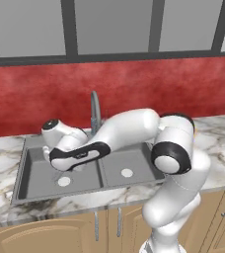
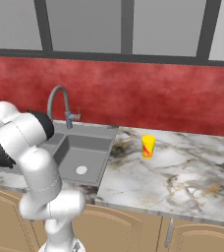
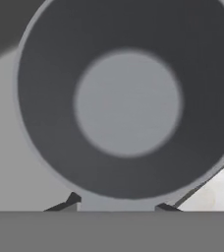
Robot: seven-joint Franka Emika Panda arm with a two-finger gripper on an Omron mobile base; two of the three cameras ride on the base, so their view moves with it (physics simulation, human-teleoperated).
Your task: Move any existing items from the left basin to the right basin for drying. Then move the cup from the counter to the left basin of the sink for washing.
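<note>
Reaching into the left basin (image 1: 38, 173), the fingers (image 3: 70, 201) straddle the pot's (image 3: 127, 98) near rim; grip uncertain. Next: close, lift, carry over the divider. Cup (image 2: 148, 146) waits right of the sink (image 2: 92, 142).

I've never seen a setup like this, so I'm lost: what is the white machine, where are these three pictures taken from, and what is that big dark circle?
The white machine is a robot arm on a drivable base, in a computer-drawn kitchen. Two pictures come from cameras on the base, behind the arm to its left and right. Both show a grey double sink with a faucet, set in a marble counter.

The third camera sits on the arm's hand, looking along its tool. The dark circle is a small grey pot seen from above, very close. The tool's two tips straddle the pot's near rim; whether they grip it cannot be told. In the left picture the hand reaches down into the left basin.

A yellow cup waits on the counter.
</note>
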